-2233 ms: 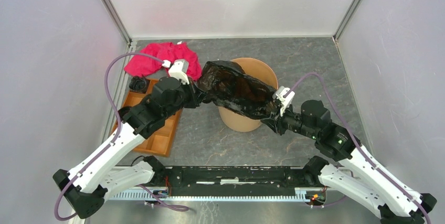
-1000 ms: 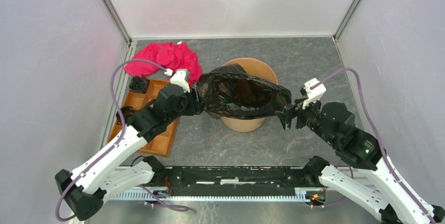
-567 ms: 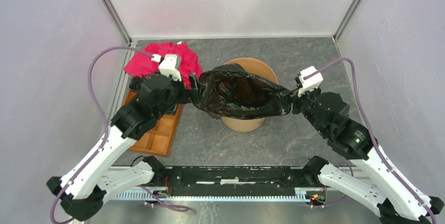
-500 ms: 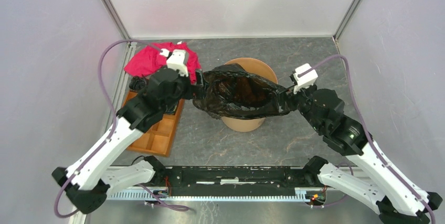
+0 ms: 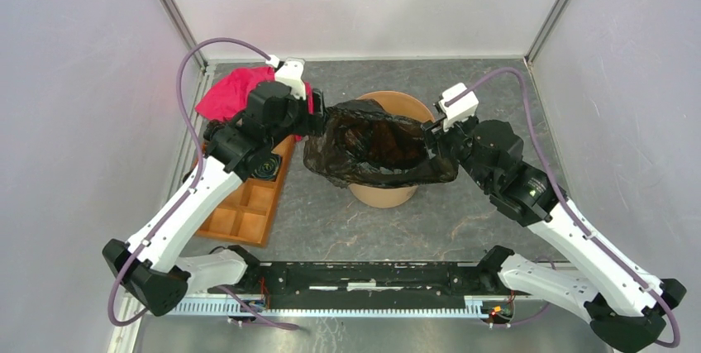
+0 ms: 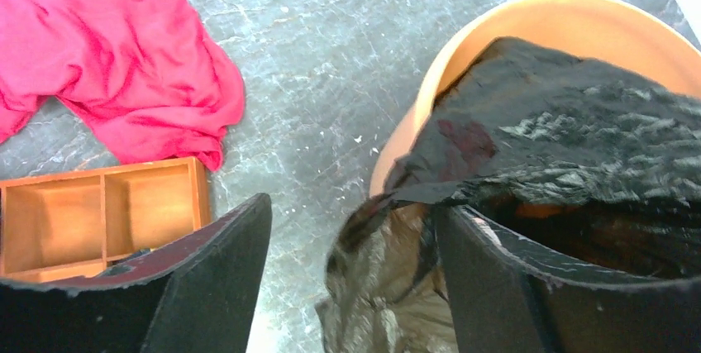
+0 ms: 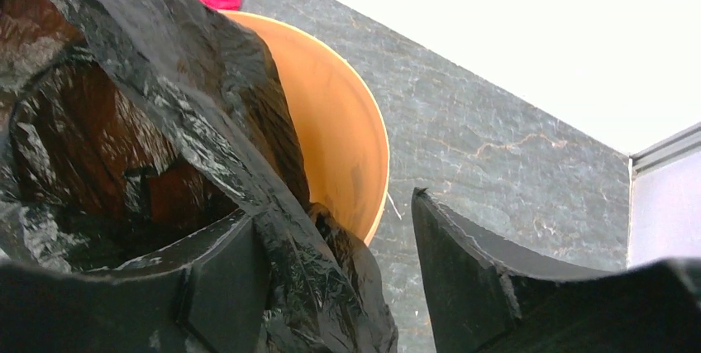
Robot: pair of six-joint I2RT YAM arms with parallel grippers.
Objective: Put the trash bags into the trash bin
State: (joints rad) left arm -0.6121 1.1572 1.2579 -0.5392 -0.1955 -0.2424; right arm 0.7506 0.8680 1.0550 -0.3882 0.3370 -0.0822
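Note:
The black trash bag [image 5: 372,150] lies spread over the orange trash bin [image 5: 398,98], mouth upward, hanging down the bin's front and left side. My left gripper [image 5: 318,124] is at the bag's left edge, jaws open. In the left wrist view the bag [image 6: 579,121] has its hem hanging between the jaws beside the right finger [image 6: 512,287]. My right gripper [image 5: 430,134] is at the bag's right edge, also open. In the right wrist view its left finger [image 7: 215,287] sits inside the bag [image 7: 165,80], and its right finger [image 7: 496,287] stands outside, apart from the film.
A red cloth [image 5: 231,93] lies at the back left, behind my left arm. An orange-brown compartment tray [image 5: 248,208] sits left of the bin with a dark coiled roll [image 5: 266,167] in it. Enclosure walls close off the left, right and back.
Both grippers have moved towards the back of the table and closer to the bin's sides. The left jaws have opened. The bag has been spread open over the bin.

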